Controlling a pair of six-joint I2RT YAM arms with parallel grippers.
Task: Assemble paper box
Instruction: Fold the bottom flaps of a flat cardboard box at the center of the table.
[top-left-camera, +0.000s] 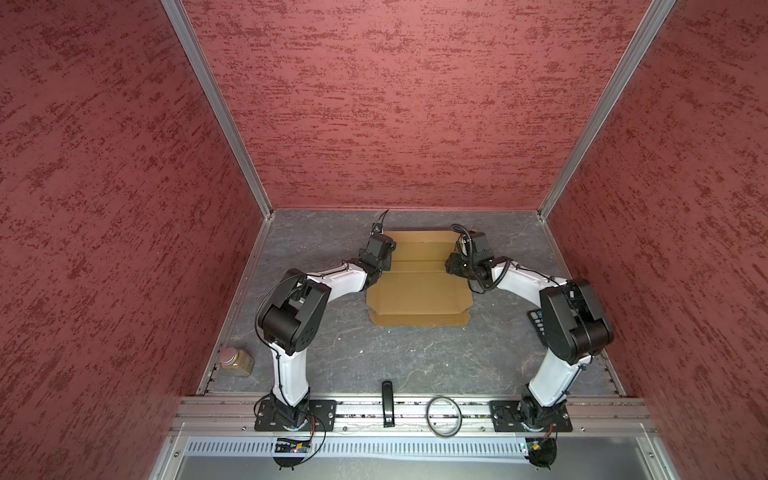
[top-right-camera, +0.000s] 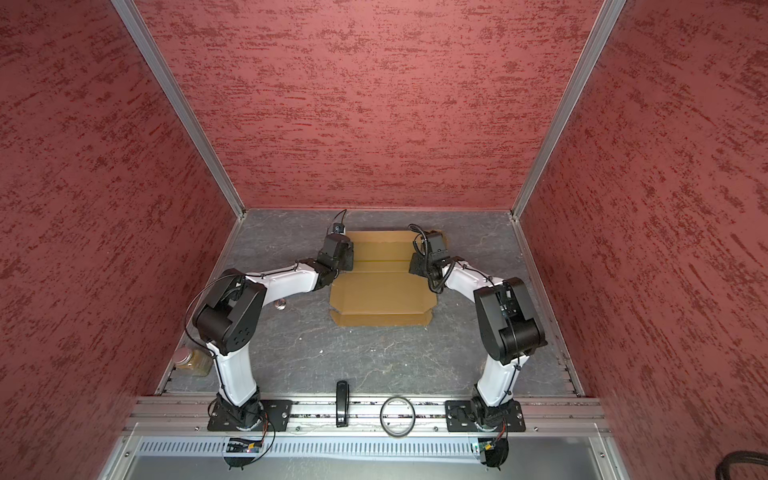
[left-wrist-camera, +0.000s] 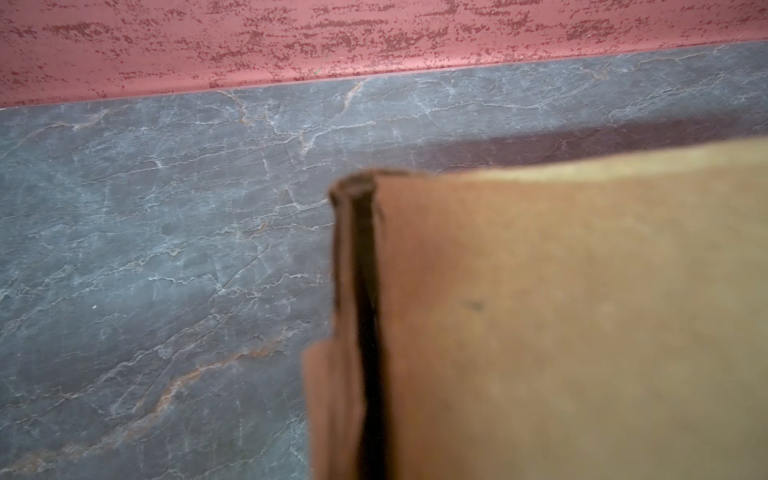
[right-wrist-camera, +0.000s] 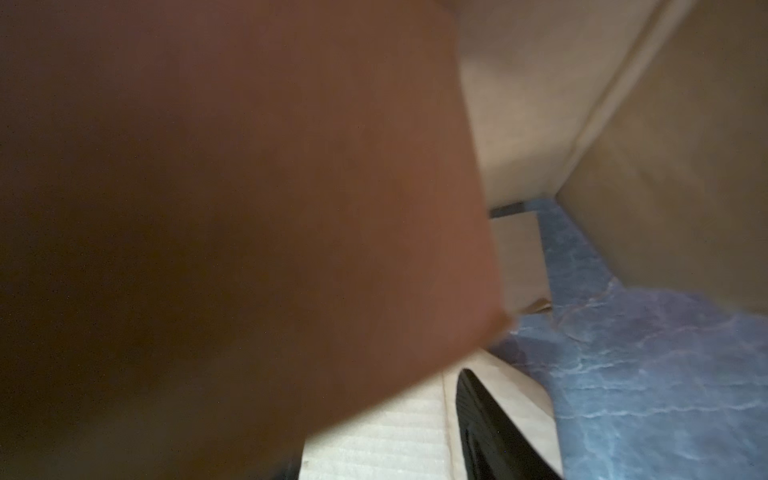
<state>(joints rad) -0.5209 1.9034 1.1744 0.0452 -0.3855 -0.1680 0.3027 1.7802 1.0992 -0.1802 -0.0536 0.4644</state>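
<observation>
The paper box (top-left-camera: 419, 295) (top-right-camera: 382, 293) is a tan cardboard sheet lying at the back middle of the grey table, its near panel and front flap flat. My left gripper (top-left-camera: 384, 259) is at the box's far left edge. In the left wrist view a folded cardboard wall (left-wrist-camera: 561, 311) stands upright right at the jaws and hides the fingers, which are shut on it. My right gripper (top-left-camera: 454, 266) is at the far right edge. One black finger (right-wrist-camera: 490, 428) shows well off the middle over pale cardboard. A raised brown flap (right-wrist-camera: 249, 208) hides the other finger.
A lidded jar (top-left-camera: 237, 361) stands at the front left by the wall. A black bar (top-left-camera: 386, 403) and a ring (top-left-camera: 444, 415) lie on the front rail. A dark keypad (top-left-camera: 536, 324) lies under the right arm. Red walls close three sides.
</observation>
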